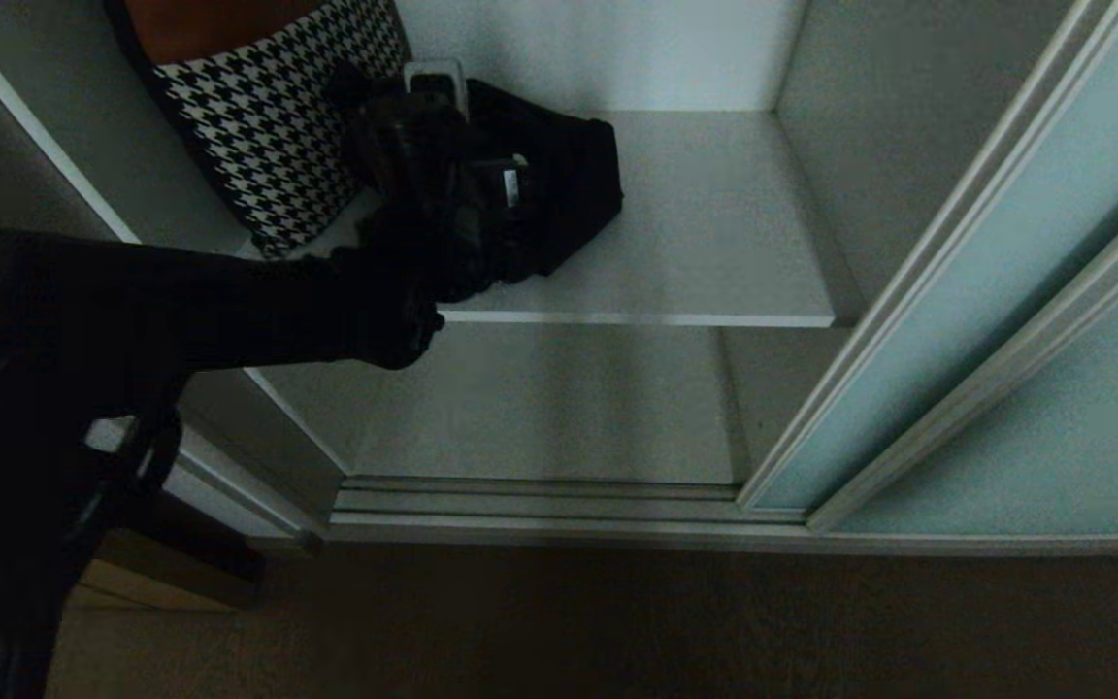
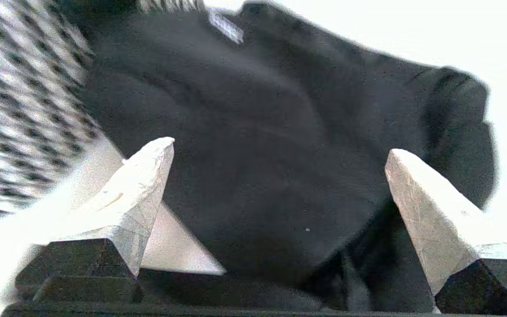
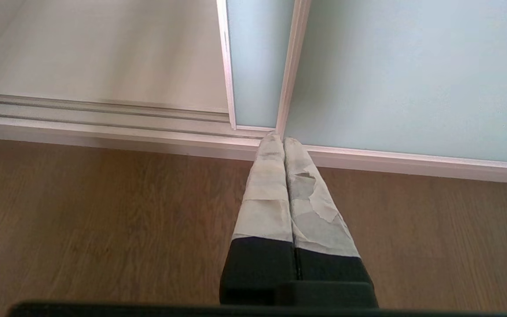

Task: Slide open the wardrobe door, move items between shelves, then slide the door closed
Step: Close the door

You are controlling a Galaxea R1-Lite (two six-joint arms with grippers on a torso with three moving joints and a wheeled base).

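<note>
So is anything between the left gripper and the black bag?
Nothing visible: the left gripper is open right in front of the black shoulder bag. The houndstooth bag sits beside it, off the path.

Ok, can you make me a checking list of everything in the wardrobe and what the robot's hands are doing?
Surface: upper shelf holds two bags; lower shelf shows nothing on it.
Job's things: black bag lies on the upper shelf; sliding door is pushed to the right, wardrobe open.
Clutter: houndstooth bag beside the black bag, on its left.
Grippers: left gripper open, fingers either side of the black bag, not closed on it; right gripper shut, parked low over the floor by the door track.
Cables: nothing seen.
Surroundings: wooden floor, white wardrobe walls.
</note>
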